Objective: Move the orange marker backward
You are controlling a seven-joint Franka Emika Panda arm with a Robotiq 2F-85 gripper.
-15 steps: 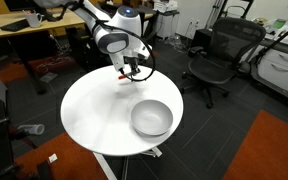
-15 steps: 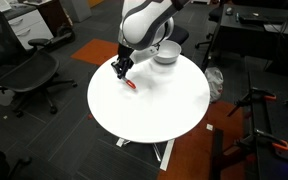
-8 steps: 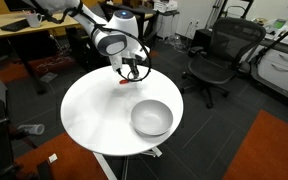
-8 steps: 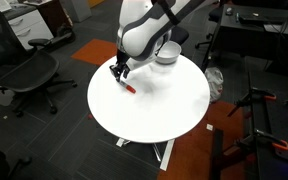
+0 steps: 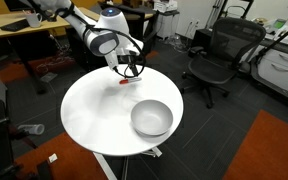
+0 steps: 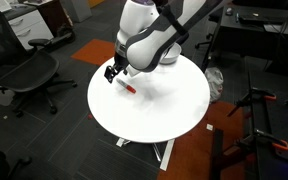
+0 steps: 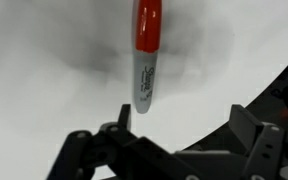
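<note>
The orange marker (image 5: 125,82) lies flat on the round white table (image 5: 89,125), near its far edge and free of any grip. In an exterior view, the orange marker (image 6: 129,87) rests just below and beside my gripper (image 6: 112,72). My gripper (image 5: 131,68) hangs slightly above the marker, open and empty. The wrist view shows the marker (image 7: 147,50) with an orange cap and a pale barrel. It lies ahead of my gripper (image 7: 179,135), whose jaws stand wide apart.
A grey bowl (image 5: 151,118) sits on the table, and in an exterior view the bowl (image 6: 166,55) is half hidden behind the arm. Office chairs (image 5: 216,55) (image 6: 29,70) and a desk (image 5: 29,35) surround the table. The table edge (image 7: 269,90) runs close to the gripper.
The jaws have opened and let go of the marker. The gripper has risen slightly off it, and the marker stays on the table.
</note>
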